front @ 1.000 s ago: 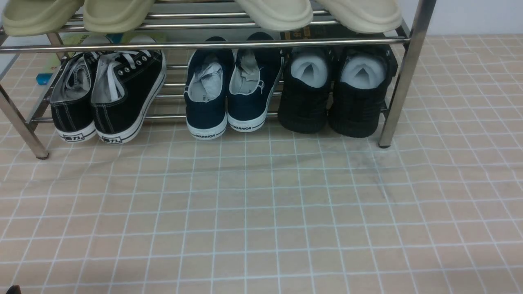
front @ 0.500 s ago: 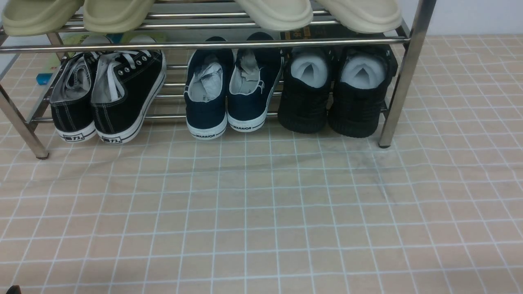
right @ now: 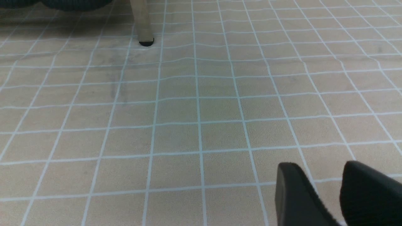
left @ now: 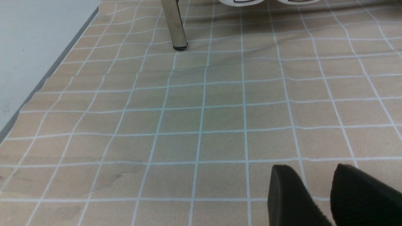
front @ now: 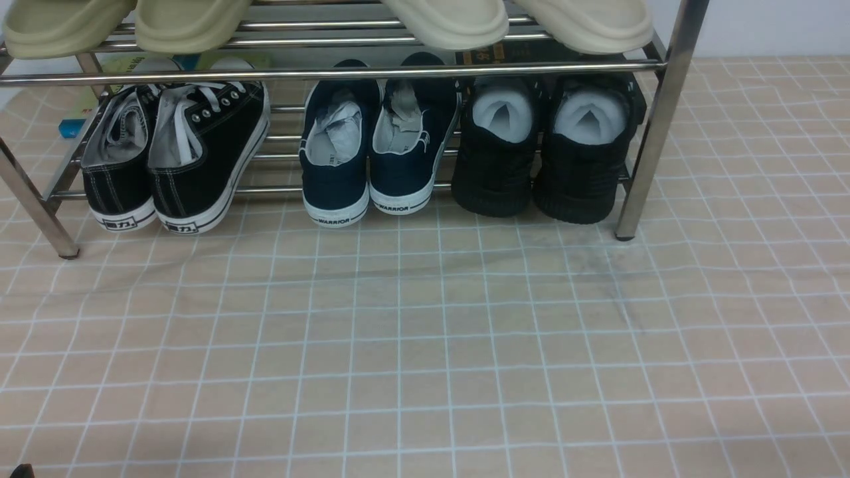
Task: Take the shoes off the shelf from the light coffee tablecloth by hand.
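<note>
The fingers (left: 289, 194) of the left gripper (left: 314, 171) and of the right gripper (right: 318, 168) are seen parted, nothing held, over the light coffee tablecloth (front: 425, 365), which lies bare across the lower two thirds of the front view. On the shelf (front: 332, 72) three pairs (front: 335, 159) are counted below, the shoes (front: 498, 172) at upper right beside its leg (front: 647, 133), and four pale slippers (front: 445, 23) above.

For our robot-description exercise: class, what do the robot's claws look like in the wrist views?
The left claw shows two matte black, blunt, rounded fingers with a finely textured surface; the right claw looks alike, black and rounded. No cables or markings show.
</note>
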Motion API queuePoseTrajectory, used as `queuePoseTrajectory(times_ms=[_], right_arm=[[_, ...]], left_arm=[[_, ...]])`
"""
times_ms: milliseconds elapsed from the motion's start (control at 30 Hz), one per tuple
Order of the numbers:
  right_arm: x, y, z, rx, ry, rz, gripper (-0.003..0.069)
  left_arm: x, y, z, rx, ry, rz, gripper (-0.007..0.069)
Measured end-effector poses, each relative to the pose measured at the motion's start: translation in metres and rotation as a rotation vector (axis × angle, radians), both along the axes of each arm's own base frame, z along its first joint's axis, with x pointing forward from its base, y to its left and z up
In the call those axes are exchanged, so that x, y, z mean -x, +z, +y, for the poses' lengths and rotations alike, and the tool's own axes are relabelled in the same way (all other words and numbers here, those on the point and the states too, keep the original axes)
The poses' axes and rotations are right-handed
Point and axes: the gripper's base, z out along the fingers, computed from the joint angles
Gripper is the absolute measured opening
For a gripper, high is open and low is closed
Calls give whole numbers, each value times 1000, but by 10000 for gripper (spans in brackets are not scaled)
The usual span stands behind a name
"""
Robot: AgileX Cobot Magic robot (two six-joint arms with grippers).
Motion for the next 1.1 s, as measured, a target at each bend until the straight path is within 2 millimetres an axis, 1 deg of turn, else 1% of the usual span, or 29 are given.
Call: queuePoseTrajectory(times_ms=[533,600,633,700,833,900,967,1100], right_arm=[[0,0,0,14,4,0,240],[0,0,1,-7,5,-2,240],[0,0,1,-36,4,-4,240],[0,1,5,-167,1,-13,240],[-1,2,13,-521,-15,-11,240],[-1,2,16,-667,-18,-6,240],[-1,3,18,-767,-16,-1,240],[-1,5,21,-863,-11,1,240]], left_arm=[[0,0,0,0,0,0,239],[0,0,0,0,0,0,239],[0,0,0,0,0,0,239],[0,0,0,0,0,0,239],[0,0,0,0,0,0,239],[0,0,0,0,0,0,239],[0,0,0,0,0,0,239],[0,0,0,0,0,0,239]])
